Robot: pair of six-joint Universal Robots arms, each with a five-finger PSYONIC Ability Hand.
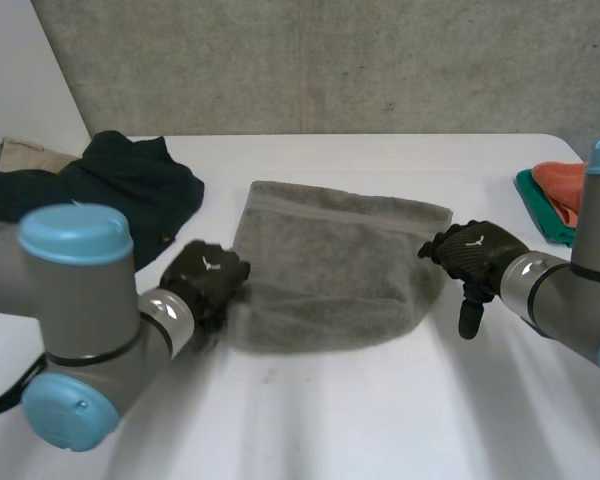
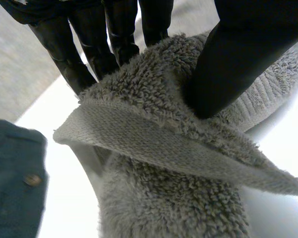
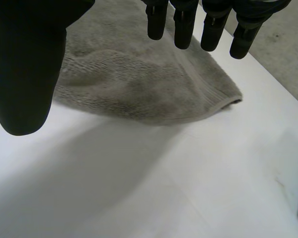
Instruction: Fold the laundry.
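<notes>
Fold looked barely begun | grey towel mid-frame on tabletop | my left hand fingers pinched its lower-left corner | right hand fingers apart, empty

Your black left hand sat low at the near left corner of the grey terry towel. Its thumb pressed on a raised fold of the cloth, pinching it against the fingers behind. Your black right hand hung at the towel's right edge, fingers straight, thumb spread wide, holding nothing. Both grey forearms reached in from the left and right sides, wrists angled inward.
</notes>
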